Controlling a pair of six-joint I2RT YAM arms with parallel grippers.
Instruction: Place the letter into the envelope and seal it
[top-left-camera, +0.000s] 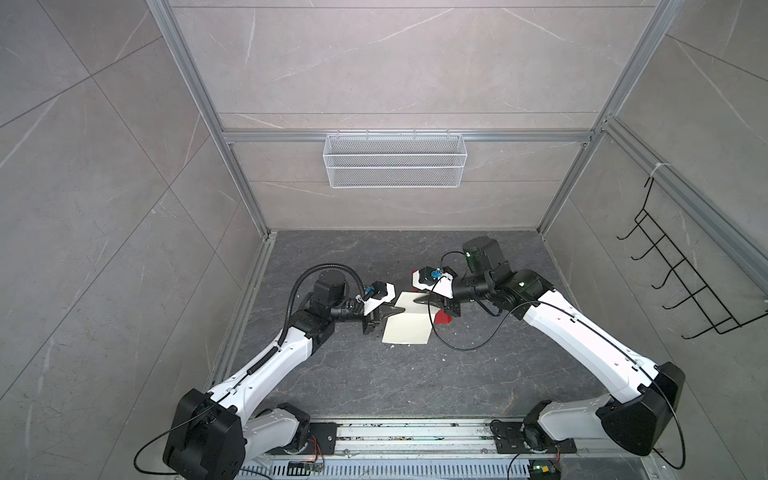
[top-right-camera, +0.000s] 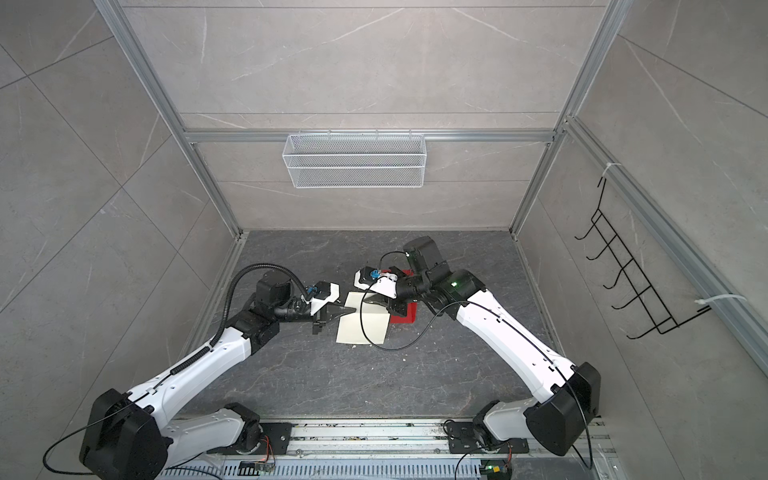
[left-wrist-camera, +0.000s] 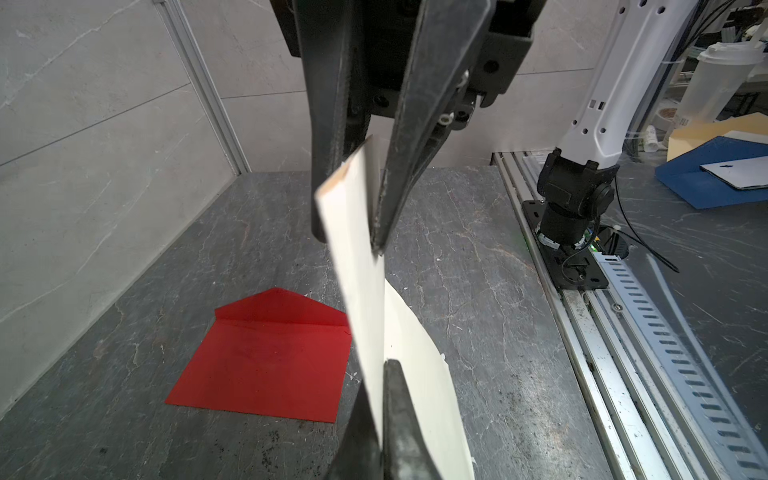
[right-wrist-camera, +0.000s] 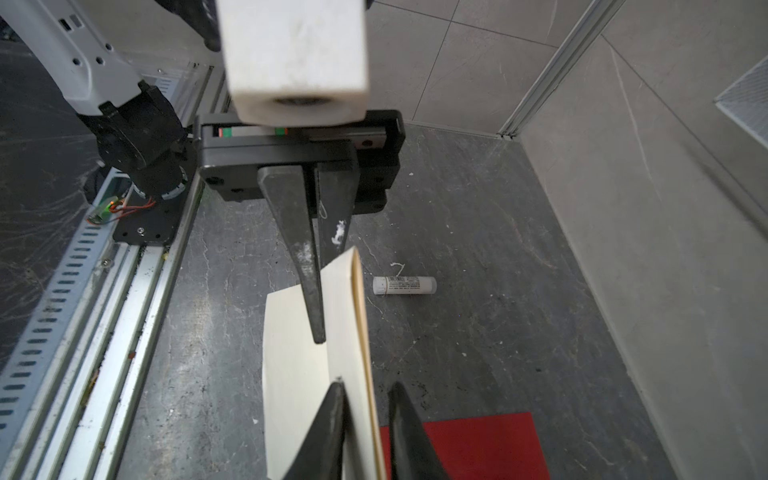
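The letter (top-left-camera: 409, 326) (top-right-camera: 363, 328), a cream sheet, is held up off the dark floor with its upper edge folded over. My left gripper (top-left-camera: 400, 311) (left-wrist-camera: 380, 374) is shut on that folded edge (left-wrist-camera: 361, 291). From the opposite side my right gripper (top-left-camera: 417, 300) (right-wrist-camera: 368, 388) straddles the same edge. Its jaws stand narrow: one finger touches the paper (right-wrist-camera: 291, 353), and a thin gap shows at the other. The red envelope (left-wrist-camera: 266, 361) (right-wrist-camera: 478, 446) lies flat beside the letter with its flap open. In both top views it is mostly hidden under the right arm (top-right-camera: 405, 318).
A small white glue stick (right-wrist-camera: 404, 286) lies on the floor past the letter. A white wire basket (top-left-camera: 395, 160) hangs on the back wall and a black wire rack (top-left-camera: 685, 286) on the right wall. The arms' mounting rail (top-left-camera: 415, 436) runs along the front edge.
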